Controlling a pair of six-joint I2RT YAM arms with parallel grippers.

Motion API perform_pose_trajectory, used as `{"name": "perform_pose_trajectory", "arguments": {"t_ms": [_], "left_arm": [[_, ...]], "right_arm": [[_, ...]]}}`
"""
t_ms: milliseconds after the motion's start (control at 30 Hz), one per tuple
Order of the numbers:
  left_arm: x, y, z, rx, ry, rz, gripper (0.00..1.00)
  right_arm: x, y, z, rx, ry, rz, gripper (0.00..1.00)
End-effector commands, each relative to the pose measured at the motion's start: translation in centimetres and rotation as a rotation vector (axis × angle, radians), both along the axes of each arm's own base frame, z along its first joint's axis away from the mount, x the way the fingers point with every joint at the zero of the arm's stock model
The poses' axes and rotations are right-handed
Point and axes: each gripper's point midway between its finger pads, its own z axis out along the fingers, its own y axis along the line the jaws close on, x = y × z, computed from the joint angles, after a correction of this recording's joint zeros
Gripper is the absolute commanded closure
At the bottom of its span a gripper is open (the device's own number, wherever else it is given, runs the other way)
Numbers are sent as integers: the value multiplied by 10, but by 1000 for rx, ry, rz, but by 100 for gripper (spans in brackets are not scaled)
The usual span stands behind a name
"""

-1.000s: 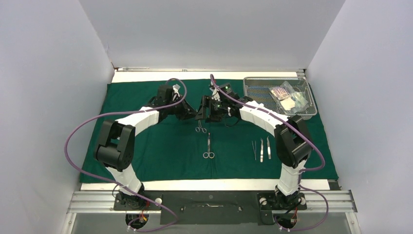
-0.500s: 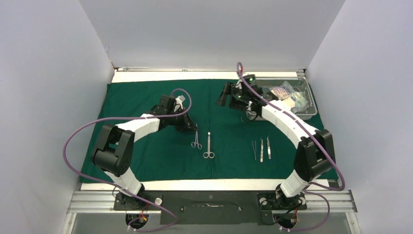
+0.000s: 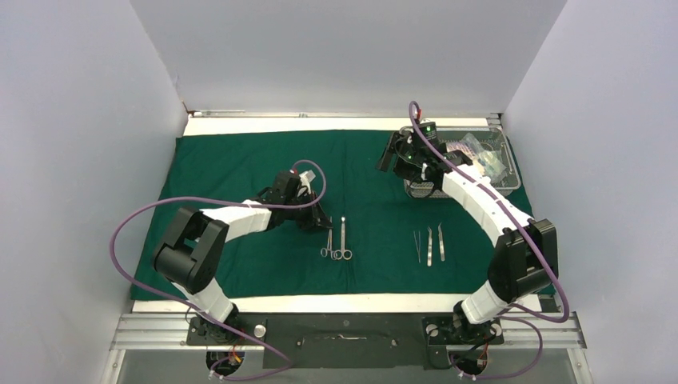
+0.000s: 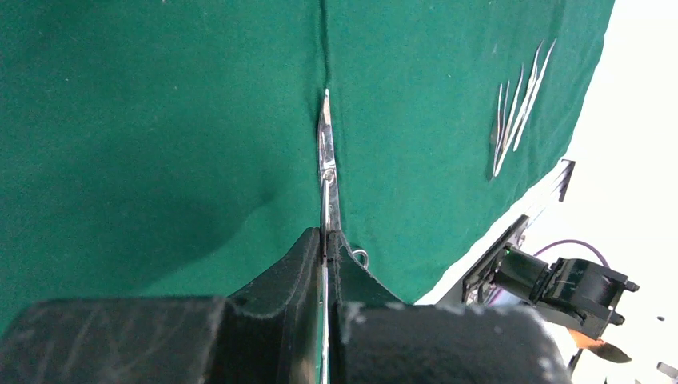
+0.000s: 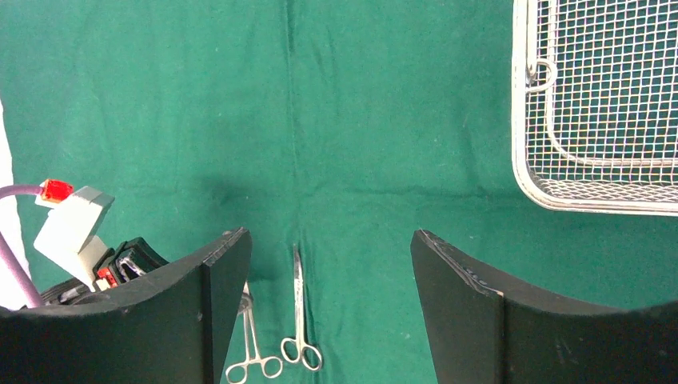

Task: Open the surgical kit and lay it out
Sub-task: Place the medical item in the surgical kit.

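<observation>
Top external view: we see left jaws clenched on steel ring-handled forceps on dark green cloth, right jaws released beside the silver wire-mesh tray.

Pale walls enclose a white table

There was one dark green cloth and one desk. One wire-mesh tray was counted. Ring-handled tools numbered two: a left forceps and a right pair of scissors. Tweezers numbered three: a first tweezer, a second tweezer and a third tweezer. The clear packets were bunched too closely to count. Two arms were there, each with one claw: a left claw and a right claw.
</observation>
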Motion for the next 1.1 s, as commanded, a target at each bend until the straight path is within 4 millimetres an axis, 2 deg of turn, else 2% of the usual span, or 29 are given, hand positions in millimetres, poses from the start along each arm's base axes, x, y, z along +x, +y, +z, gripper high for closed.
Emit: {"name": "perform_pose_trajectory", "arguments": {"t_ms": [0, 167, 333, 567, 667, 833, 867, 967, 1067], "left_arm": [[15, -3, 7, -12, -85, 27, 100], [18, -1, 5, 25, -94, -22, 100], [11, 8, 5, 51, -83, -66, 100], [13, 13, -2, 31, -60, -23, 100], [24, 10, -2, 19, -79, 10, 100], [32, 17, -12, 83, -81, 40, 100], [27, 22, -18, 113, -62, 38, 100], [21, 29, -26, 154, -48, 19, 94], [17, 33, -29, 182, -41, 14, 83]], "right_arm": [[2, -8, 4, -4, -7, -34, 30], [1, -16, 9, -6, -13, -45, 30], [0, -22, 9, -8, -10, -56, 30], [-1, -24, 6, -2, -4, -61, 30], [0, -26, 7, 0, -6, -66, 30], [2, -30, 8, 1, -1, -74, 31], [3, -30, 9, 2, -3, -76, 31], [4, -31, 11, 5, -6, -80, 31], [5, -33, 11, 7, -6, -82, 31]]}}
